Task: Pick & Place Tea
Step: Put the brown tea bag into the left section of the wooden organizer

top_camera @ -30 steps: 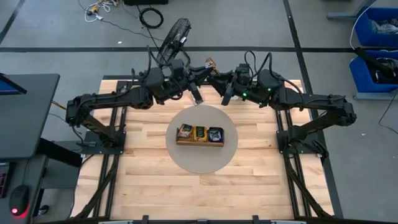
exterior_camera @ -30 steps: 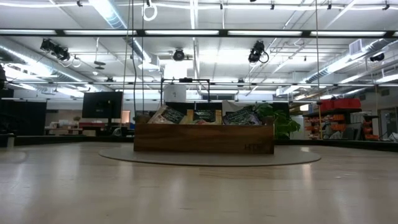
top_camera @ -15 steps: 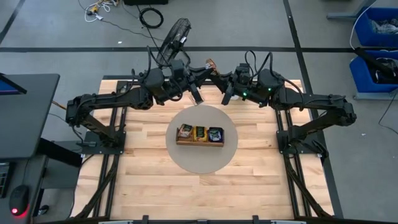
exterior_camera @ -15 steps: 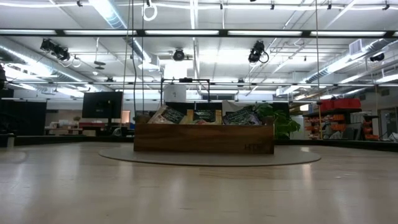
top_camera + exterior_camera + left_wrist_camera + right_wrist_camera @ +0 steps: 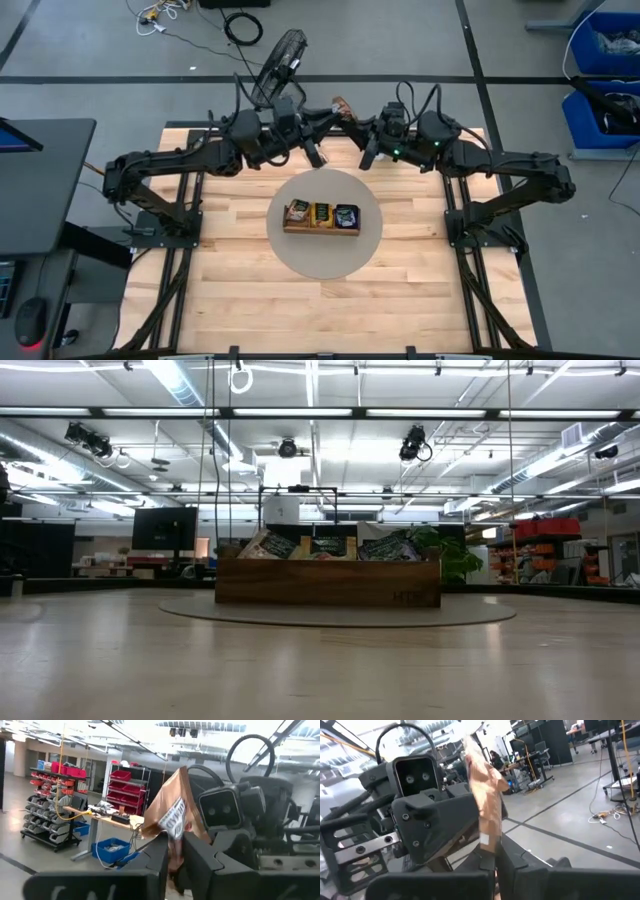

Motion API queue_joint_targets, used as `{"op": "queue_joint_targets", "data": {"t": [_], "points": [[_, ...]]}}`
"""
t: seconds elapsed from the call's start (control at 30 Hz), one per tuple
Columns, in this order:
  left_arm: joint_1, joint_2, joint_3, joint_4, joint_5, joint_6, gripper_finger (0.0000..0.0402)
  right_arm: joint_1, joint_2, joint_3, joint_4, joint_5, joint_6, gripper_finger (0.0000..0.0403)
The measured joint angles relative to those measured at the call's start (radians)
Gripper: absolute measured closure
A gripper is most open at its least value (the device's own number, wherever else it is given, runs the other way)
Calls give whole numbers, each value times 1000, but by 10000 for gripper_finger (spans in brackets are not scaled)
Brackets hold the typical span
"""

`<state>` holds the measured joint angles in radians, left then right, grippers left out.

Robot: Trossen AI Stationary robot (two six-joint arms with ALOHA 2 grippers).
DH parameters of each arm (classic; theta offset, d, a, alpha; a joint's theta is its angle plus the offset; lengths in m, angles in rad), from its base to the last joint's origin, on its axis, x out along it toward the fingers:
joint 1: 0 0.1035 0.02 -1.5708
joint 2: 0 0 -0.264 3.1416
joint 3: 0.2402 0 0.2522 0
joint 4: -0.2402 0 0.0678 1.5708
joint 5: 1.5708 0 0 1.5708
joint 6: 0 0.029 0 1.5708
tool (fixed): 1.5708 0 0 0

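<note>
The long brown wooden three-compartment tray (image 5: 321, 217) sits on a round grey mat (image 5: 325, 262) at mid-desk (image 5: 240, 290), holding small flat square tea-bag packets (image 5: 322, 212).

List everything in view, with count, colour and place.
Table: one, light wood, under both arms.
Round mat: one, grey, at the table's centre.
Tray: one, brown wood, three compartments, on the mat.
Tea packets in tray: several, mixed colours, count unclear.
Held tea packet: one, brown-orange, above the table's far edge.
Fan: one, black, on the floor beyond the table.
Bins: two, blue, on the right.
Left gripper: part open at the held tea packet.
Right gripper: shut on the same packet.
</note>
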<state>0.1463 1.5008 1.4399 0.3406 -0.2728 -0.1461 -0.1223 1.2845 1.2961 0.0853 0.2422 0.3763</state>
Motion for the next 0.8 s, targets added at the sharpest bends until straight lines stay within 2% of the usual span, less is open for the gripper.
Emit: {"op": "queue_joint_targets", "data": {"t": [0.27, 0.37, 0.5, 0.6, 0.8], "points": [[1, -22, 1, -29, -5, 56, 317, -1, -29, 0, -31, -17, -19, 402], [0, -47, 2, -78, -5, 97, 312, -4, -47, 0, -41, -111, -34, 403], [1, -105, 1, -173, -7, 159, 306, -26, -75, 0, -81, -337, -14, 403], [3, -162, 0, -237, -7, 203, 305, -51, -89, 1, -199, -422, 28, 403], [4, -253, 4, -371, 0, 324, 293, -95, -79, 0, -537, -445, 34, 403]]}}
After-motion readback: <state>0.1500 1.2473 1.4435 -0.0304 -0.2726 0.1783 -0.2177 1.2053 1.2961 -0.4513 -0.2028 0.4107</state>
